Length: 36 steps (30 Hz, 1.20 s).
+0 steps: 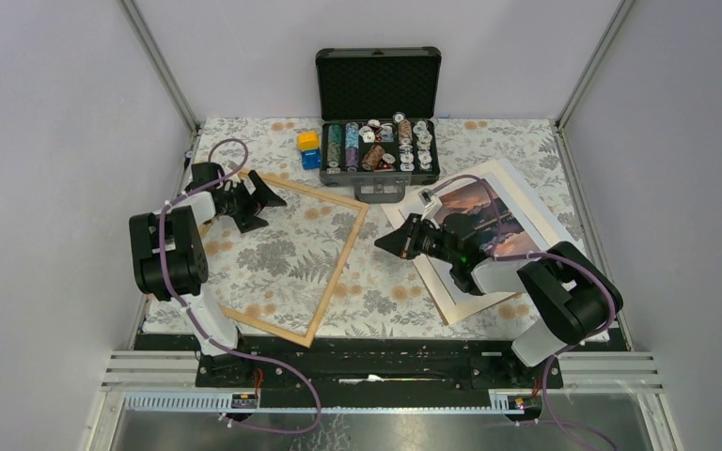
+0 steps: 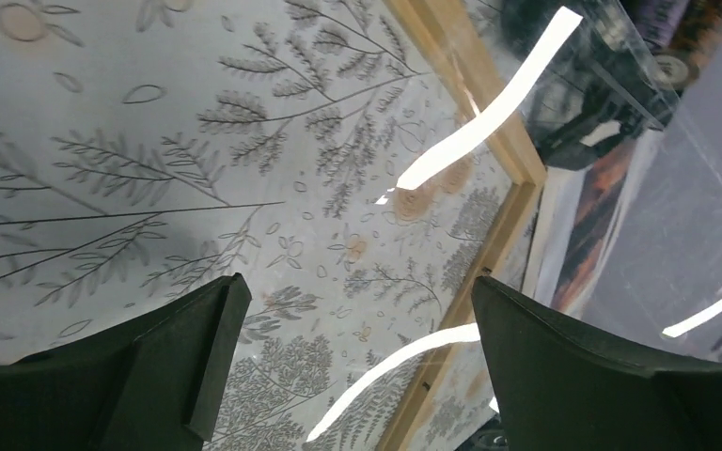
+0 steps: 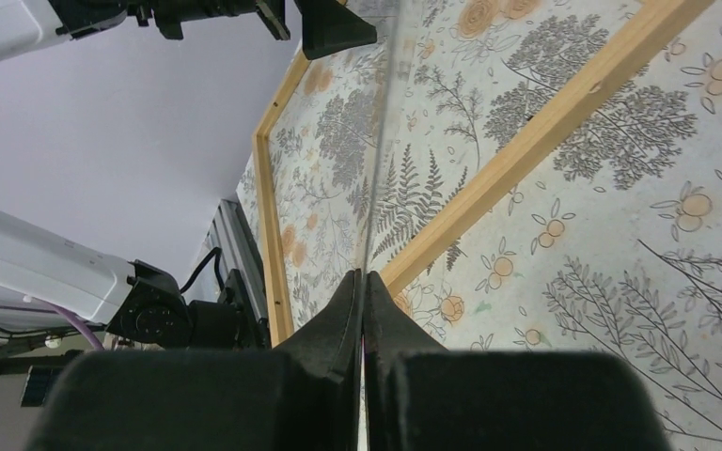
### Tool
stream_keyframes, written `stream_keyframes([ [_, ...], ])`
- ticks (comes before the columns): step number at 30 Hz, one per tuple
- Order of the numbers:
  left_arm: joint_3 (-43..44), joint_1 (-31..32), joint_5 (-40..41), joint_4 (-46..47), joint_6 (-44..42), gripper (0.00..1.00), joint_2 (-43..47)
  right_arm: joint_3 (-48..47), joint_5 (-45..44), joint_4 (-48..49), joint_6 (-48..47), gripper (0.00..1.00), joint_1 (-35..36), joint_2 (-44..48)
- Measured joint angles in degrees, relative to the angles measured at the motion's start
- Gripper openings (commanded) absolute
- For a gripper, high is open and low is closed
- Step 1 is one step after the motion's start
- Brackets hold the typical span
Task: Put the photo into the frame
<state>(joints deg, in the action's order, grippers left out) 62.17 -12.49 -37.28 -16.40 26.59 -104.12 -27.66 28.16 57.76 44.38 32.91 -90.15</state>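
The light wooden frame [image 1: 338,272] lies flat on the floral cloth at centre left. The sunset photo [image 1: 489,221] with its white border lies to the right of it, partly under my right arm. My right gripper [image 1: 383,244] hovers between them, shut on a thin clear sheet [image 3: 385,122] that shows edge-on above the frame's rail [image 3: 545,122]. My left gripper [image 1: 277,194] is open over the frame's far corner. In the left wrist view its fingers [image 2: 197,357] stand wide apart, and bright glare streaks cross the clear sheet [image 2: 489,113]. I cannot tell whether the left fingers touch the sheet.
An open black case [image 1: 378,150] of poker chips stands at the back centre, with a yellow and a blue block [image 1: 309,148] to its left. A tan backing board [image 1: 470,305] lies under the photo. Grey walls close in both sides.
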Motion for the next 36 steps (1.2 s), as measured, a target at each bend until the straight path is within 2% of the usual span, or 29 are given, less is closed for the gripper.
stream_keyframes([
  [5,-2.62,0.00,-5.07,2.82,0.35,0.99,0.13,0.72,-0.04,0.87,0.76,0.00,-0.87,0.00],
  [13,-3.39,0.00,-3.61,3.23,0.87,0.99,0.98,1.31,-0.04,3.06,2.01,0.00,-1.25,0.00],
  [17,1.05,0.00,-2.95,-0.98,-0.44,0.99,-0.04,1.31,0.55,4.31,2.36,0.00,-1.44,-0.17],
  [21,4.90,0.00,-3.52,0.04,-0.83,0.99,-1.53,1.31,1.38,5.92,2.84,0.00,-1.53,-0.98],
  [28,4.94,0.00,-6.05,0.81,1.57,0.99,-6.82,1.33,1.49,6.43,3.17,0.00,-1.57,-0.98],
  [36,1.99,0.02,-10.16,2.40,1.81,0.99,-5.97,1.38,1.51,6.73,3.50,0.00,-1.57,-0.98],
])
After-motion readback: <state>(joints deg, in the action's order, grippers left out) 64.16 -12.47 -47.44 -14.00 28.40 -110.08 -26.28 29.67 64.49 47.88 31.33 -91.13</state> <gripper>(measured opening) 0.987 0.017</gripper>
